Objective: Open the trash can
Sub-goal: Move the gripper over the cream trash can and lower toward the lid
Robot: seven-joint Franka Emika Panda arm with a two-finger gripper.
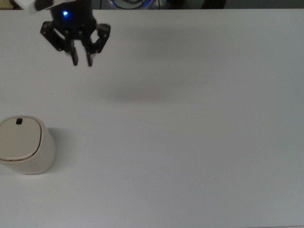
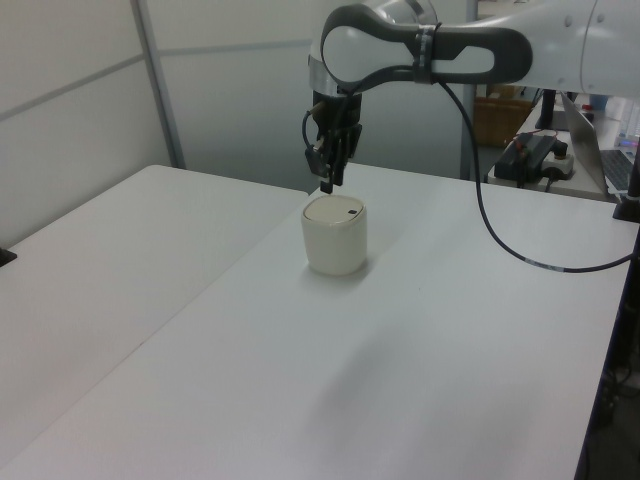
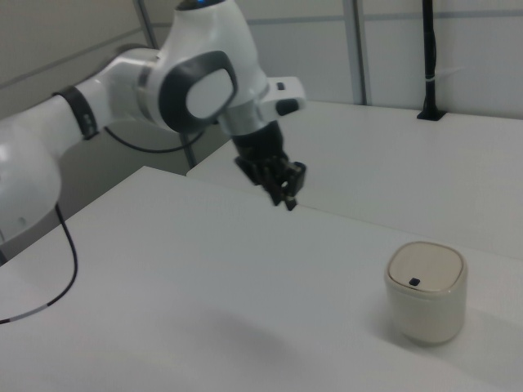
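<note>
Cream-white plastic forms the trash can [image 1: 23, 145], which I see standing upright on the white bench [image 1: 190, 142] at the top view's left edge. Its flat lid [image 1: 18, 138] sits closed, outlined by a thin dark seam, with a small black button [image 1: 19, 121] near the lid's upper edge in the top view. In the right view the trash can [image 3: 426, 291] stands toward the right view's lower right; in the left view it [image 2: 335, 235] sits near the centre of the bench.

The gripper [image 1: 81, 61] hangs in the air, clear of the trash can and touching nothing. In the top view it is near the upper left, well apart from the can. In the left view the gripper [image 2: 326, 184] appears just above the can's far rim. A blue light [image 1: 65, 14] glows on the gripper body. The two black fingers [image 1: 75, 59] point downward, separated only by a narrow gap, and they hold nothing. A black cable [image 2: 500, 240] trails from the white arm [image 3: 122, 90].
</note>
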